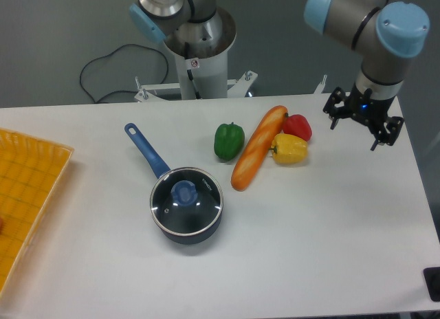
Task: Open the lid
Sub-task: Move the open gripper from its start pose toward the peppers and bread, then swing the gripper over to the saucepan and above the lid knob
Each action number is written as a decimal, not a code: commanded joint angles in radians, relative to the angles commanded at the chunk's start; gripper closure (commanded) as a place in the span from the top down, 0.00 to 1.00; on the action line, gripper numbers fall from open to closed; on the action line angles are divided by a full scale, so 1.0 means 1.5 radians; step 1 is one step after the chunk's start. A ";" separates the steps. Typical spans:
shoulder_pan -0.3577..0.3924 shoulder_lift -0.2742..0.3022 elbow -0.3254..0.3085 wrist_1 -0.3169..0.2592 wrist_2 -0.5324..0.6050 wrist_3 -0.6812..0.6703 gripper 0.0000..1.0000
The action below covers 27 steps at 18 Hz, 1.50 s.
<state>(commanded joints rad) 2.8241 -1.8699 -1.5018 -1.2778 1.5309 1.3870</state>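
The lid (185, 200) sits flat on the small blue pan (187, 226) (its blue knob is in the middle), left of the middle of the white counter (330, 223). The pincer (363, 119) hangs well apart from it, over the far right side, with its fingers spread wide and nothing in them. A green pepper (229, 141), a long bread (258, 147), a yellow pepper (289, 149) and a red pepper (298, 126) lie between them.

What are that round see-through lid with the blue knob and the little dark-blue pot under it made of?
The round see-through lid looks like glass: it is transparent, with glints of light, inside a shiny rim that seems metal. Its blue knob looks matte, probably plastic or silicone. The little dark-blue pot appears to be coated or enamelled metal, smooth and slightly glossy, though that is less certain.
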 joint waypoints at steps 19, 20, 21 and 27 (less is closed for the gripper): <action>-0.118 0.079 -0.124 0.050 0.000 -0.221 1.00; -0.129 0.078 -0.127 0.051 -0.001 -0.221 1.00; -0.138 0.077 -0.127 0.052 -0.002 -0.217 1.00; -0.201 0.058 -0.122 0.058 -0.002 -0.103 1.00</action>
<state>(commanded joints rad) 2.5220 -1.7824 -1.6843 -1.1904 1.5278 1.2331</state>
